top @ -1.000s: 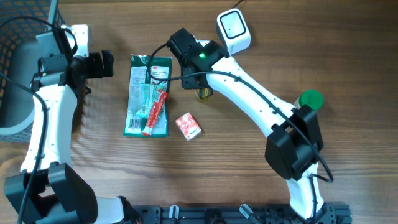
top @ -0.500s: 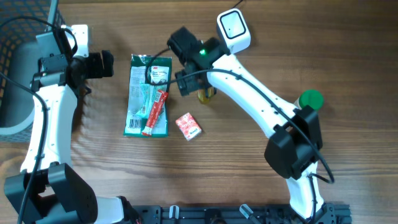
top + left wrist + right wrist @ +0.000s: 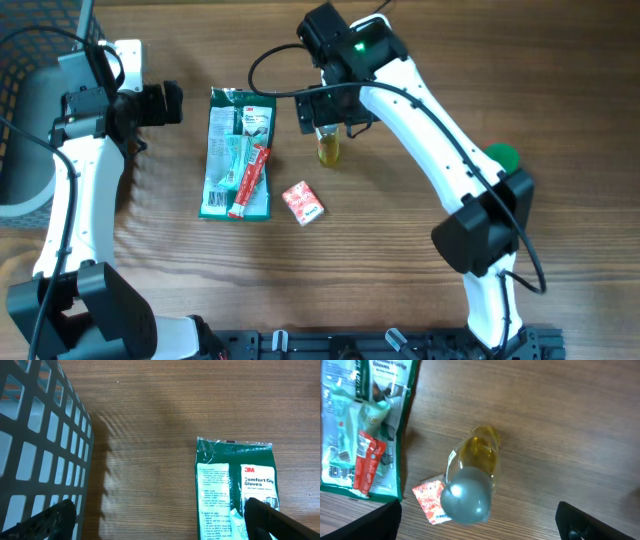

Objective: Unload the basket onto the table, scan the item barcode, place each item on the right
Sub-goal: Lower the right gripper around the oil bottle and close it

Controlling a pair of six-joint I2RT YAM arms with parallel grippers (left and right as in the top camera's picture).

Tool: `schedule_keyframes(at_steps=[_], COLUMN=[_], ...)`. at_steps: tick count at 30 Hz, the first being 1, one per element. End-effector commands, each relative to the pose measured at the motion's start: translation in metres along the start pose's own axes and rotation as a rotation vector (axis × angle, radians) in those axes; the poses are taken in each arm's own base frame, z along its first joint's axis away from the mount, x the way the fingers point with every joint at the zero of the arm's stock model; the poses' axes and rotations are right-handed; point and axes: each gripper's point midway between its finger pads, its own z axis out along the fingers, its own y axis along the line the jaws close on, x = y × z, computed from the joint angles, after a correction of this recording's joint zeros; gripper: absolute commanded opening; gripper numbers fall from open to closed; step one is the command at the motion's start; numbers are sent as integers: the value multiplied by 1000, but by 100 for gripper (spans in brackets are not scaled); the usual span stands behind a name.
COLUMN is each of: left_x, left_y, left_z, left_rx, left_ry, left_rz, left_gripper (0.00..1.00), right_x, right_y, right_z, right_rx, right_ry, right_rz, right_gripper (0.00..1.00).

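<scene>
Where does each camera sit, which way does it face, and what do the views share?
Overhead: above the table, facing straight down; left arm and right arm show.
Left wrist: on the left arm, facing down at basket and glove pack; own fingers at bottom corners.
Right wrist: on the right arm, facing down onto the bottle; own fingers at bottom corners.
Shared: glove pack in all three.

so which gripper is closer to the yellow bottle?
Right. The right gripper hangs open just over the yellow bottle; the left gripper is well off, on the far side of the gloves pack.
</scene>
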Motion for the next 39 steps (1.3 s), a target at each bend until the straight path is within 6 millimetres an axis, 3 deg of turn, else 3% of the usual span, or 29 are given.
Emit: schedule_keyframes(at_steps=[1,6,13,16,27,39], left_x=[-9,-9,-9,-9,-9,-9], left_y=[0,0,0,0,0,0], left_z=[-7,-7,-7,-7,-7,-7], left_rx=[5,5,5,5,5,5], left_ry=[-30,-30,-30,-30,-30,-30], left_rz=[17,17,17,17,17,16], left_gripper=[100,100,100,100,100,100], right_x=[9,9,14,10,6,7], right_y=[8,8,9,11,3,4], right_z=[28,39,59,66,68,68], right_rx=[-10,-3,16,14,71,82], right_ry=[75,91,132,119,90,89], right_rz=[23,44,65,62,92,124], right_gripper=[96,84,83,77,69,68])
